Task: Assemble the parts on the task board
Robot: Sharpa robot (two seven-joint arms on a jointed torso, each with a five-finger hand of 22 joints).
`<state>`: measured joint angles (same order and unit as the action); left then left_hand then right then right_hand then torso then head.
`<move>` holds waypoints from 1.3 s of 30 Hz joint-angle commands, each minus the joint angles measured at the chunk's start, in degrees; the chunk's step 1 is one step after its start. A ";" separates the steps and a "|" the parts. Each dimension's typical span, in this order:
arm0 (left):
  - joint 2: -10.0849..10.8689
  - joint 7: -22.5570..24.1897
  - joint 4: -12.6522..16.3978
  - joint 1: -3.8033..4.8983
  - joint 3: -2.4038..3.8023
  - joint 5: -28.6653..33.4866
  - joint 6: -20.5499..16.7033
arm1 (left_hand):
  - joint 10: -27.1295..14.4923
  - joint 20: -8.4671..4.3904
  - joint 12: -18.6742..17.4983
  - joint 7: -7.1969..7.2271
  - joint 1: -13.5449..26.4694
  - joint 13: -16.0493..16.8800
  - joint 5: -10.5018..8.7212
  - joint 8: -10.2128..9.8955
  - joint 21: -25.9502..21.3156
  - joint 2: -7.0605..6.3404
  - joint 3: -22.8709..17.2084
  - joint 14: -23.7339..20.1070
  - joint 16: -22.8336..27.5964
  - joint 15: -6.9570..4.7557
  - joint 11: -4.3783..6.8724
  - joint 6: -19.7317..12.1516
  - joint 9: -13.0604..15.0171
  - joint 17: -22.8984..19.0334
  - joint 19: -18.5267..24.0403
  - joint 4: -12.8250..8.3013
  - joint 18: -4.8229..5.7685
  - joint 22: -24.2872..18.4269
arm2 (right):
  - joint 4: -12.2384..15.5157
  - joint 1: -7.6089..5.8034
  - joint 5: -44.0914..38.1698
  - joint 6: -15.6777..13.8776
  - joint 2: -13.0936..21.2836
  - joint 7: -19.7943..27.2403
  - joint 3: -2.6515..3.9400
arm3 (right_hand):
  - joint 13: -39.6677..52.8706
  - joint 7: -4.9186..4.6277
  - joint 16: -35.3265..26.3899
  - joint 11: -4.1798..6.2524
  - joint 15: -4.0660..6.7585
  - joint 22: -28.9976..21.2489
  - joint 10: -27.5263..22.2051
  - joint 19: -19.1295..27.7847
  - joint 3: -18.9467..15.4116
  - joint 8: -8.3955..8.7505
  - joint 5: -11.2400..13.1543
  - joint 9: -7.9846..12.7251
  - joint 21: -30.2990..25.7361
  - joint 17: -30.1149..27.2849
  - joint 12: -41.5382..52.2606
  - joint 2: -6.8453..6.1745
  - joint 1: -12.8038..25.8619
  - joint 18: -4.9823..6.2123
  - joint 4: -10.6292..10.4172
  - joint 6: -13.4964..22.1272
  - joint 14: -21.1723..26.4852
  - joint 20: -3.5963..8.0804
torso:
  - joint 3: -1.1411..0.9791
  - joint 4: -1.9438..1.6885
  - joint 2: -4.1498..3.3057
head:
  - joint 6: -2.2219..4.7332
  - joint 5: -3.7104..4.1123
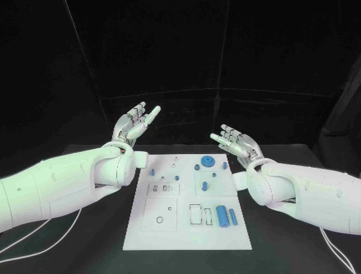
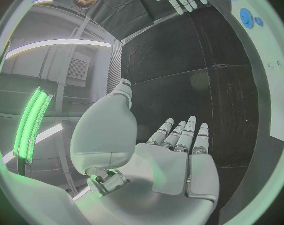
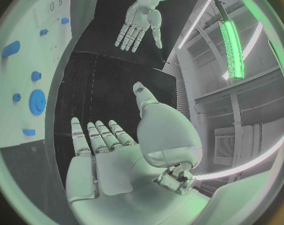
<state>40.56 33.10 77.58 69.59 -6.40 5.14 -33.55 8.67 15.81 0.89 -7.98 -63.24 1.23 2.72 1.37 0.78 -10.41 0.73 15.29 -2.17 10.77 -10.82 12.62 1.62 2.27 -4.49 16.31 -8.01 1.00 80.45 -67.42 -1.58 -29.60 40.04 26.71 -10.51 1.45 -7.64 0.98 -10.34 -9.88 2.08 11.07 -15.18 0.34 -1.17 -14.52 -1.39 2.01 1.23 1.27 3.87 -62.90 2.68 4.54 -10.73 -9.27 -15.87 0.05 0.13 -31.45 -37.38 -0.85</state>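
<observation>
1. The task board (image 1: 187, 228) lies flat in the middle of the black counter (image 1: 288, 251), its long sides running from the near edge toward the far edge.
2. Blue parts rest on it: a round disc (image 1: 207, 160) near the board's far edge, a small peg (image 1: 223, 165) just beside it, another small piece (image 1: 152, 170) toward the left side, and 2 upright-lying cylinders (image 1: 223, 216) side by side toward the board's right near part.
3. The left hand (image 1: 136, 124) is raised above the counter beyond the board's far left corner, fingers spread and straight, grasping nothing.
4. The right hand (image 1: 240, 142) hangs above the board's far right corner, palm facing inward, fingers apart, released and holding nothing.
5. Neither hand touches the board or any part.
</observation>
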 commanded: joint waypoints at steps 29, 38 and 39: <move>6.53 2.16 2.77 0.56 -0.13 -2.35 13.68 | 49.65 -1.63 10.70 -5.14 -15.90 2.77 0.10 8.53 14.82 7.89 -4.83 45.81 -12.09 -3.42 1.03 40.32 3.15 4.56 -44.77 -7.91 -2.68 5.83 | -8.87 -6.77 -32.29 10.84 0.47 -3.60 -1.60 | 2.09 -4.30 9.07 1.89 4.79 5.58 51.40 -41.52 9.97 -4.45 2.17 -2.42 17.21 2.80 5.47 -1.29 -13.11 7.80 12.09 -45.91 -58.36 4.83 | -0.06 -0.63 -3.04 | 0.68 1.20; 11.05 0.64 9.79 0.70 -0.14 -5.56 15.58 | 54.68 -3.89 9.90 -3.69 -15.31 2.74 0.09 7.93 15.70 8.70 -4.51 52.93 -13.65 -5.68 2.75 43.58 2.49 6.86 -50.88 -9.60 -2.67 5.59 | -9.38 -8.68 -60.58 12.29 -0.43 -14.37 2.32 | 2.22 -2.81 13.45 4.11 8.46 9.67 56.76 -49.58 10.73 -4.51 1.74 -2.53 25.39 5.41 5.64 -3.34 -13.76 7.86 12.00 -48.70 -69.73 8.88 | 0.53 -1.47 -5.78 | 1.84 2.24; 11.48 0.51 10.65 0.70 -0.14 -5.70 15.67 | 54.89 -3.97 9.73 -3.64 -15.23 2.73 0.09 7.81 15.65 8.75 -4.49 53.11 -13.60 -5.75 2.80 43.72 2.43 7.00 -51.13 -9.69 -2.65 5.52 | -9.23 -8.88 -63.37 12.61 -0.58 -15.84 2.47 | 2.22 -2.62 14.24 4.37 8.90 10.33 57.21 -50.62 10.69 -4.43 1.84 -2.52 26.65 5.91 5.54 -3.60 -13.67 7.86 11.96 -48.89 -71.35 9.35 | 0.62 -1.66 -6.14 | 2.06 2.44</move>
<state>51.69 34.25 87.43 70.17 -6.60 2.01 -20.31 63.19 11.80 10.81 -11.51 -78.46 4.05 2.70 9.37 16.22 -2.17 -3.66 68.11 -15.48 5.03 -7.97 55.95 4.10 9.18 -55.30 6.94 -10.26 6.57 70.99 -75.97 -48.93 -18.58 39.62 17.56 -8.14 3.59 -10.85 13.81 -6.88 -2.38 11.04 66.13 -62.64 10.44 -5.91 -12.85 -3.84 25.65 6.29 7.08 1.15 -76.48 9.83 16.55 -58.24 -76.06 -8.07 0.38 -1.02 -36.14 -35.73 1.21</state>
